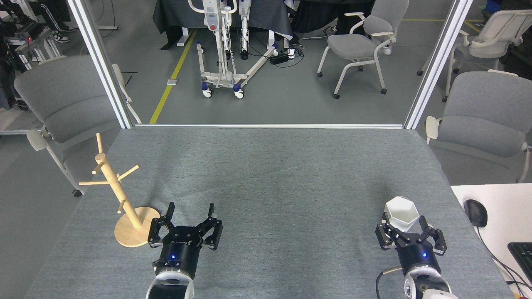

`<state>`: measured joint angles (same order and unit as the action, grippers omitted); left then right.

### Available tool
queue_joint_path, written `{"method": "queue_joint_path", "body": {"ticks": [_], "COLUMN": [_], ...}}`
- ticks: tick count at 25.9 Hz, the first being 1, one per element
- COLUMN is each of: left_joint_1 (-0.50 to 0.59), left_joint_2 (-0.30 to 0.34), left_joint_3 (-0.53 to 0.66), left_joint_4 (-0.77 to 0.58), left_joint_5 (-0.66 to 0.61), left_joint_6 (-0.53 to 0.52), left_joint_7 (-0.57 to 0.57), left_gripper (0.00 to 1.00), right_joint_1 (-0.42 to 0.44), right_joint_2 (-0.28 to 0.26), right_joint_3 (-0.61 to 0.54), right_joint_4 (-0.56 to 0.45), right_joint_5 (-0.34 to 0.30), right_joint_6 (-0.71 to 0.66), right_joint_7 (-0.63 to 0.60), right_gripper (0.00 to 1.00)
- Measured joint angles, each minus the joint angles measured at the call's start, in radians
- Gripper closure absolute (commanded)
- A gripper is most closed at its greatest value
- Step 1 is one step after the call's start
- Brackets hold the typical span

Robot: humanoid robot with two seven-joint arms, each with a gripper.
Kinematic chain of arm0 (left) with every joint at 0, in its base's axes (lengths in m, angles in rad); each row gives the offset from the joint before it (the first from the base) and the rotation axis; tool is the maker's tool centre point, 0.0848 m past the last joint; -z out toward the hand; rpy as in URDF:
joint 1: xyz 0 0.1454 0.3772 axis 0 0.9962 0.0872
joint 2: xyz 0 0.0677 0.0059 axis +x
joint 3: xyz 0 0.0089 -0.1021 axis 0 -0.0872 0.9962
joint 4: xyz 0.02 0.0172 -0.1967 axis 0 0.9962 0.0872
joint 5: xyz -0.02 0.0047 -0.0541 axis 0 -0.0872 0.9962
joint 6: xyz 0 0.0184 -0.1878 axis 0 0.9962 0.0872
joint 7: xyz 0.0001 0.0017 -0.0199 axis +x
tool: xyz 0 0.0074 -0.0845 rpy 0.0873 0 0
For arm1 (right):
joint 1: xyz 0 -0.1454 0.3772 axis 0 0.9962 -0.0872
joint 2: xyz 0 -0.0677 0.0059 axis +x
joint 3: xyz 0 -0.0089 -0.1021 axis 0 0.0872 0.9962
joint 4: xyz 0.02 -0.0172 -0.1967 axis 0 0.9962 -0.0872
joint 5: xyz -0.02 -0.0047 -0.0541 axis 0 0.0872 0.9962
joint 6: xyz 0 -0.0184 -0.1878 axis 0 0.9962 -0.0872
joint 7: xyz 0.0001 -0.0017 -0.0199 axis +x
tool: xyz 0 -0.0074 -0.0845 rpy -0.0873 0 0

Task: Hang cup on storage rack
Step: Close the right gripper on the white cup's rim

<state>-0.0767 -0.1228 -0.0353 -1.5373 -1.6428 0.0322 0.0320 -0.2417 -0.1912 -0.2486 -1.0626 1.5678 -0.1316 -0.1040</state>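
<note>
The white faceted cup (401, 211) stands upright near the table's right front, its hexagonal rim in plain sight. My right gripper (404, 221) is open, one finger on each side of the cup's lower part, which it hides. Whether the fingers touch the cup I cannot tell. The wooden storage rack (111, 181) stands at the left front on its round base (126, 234), with nothing on its pegs. My left gripper (190, 210) is open and holds nothing, just right of that base.
The grey felt table (266, 174) ends at a metal frame at the back. A white desk (498, 199) with a black mouse (475, 212) and a keyboard (522, 252) adjoins the right edge. Grey chairs stand on both sides.
</note>
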Motion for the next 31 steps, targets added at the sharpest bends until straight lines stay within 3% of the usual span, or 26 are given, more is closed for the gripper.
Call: {"method": "queue_joint_path", "body": {"ticks": [10,31], "left_joint_1": [0.0,-0.002], "left_joint_2": [0.004,0.006], "left_joint_3": [0.0,0.0], "left_joint_4": [0.006,0.03], "left_joint_5": [0.0,0.0], "left_joint_6": [0.0,0.0], "left_joint_7": [0.0,0.0], "left_gripper": [0.0,0.0], "right_joint_1": [-0.003,-0.094], "right_joint_2": [-0.021,-0.039], "right_joint_3": [0.0,0.024], "right_joint_4": [0.019,0.143], "right_joint_5": [-0.004,-0.005], "right_joint_6": [-0.002,0.0], "right_joint_7": [-0.002,-0.008], "right_gripper": [0.01,0.01]}}
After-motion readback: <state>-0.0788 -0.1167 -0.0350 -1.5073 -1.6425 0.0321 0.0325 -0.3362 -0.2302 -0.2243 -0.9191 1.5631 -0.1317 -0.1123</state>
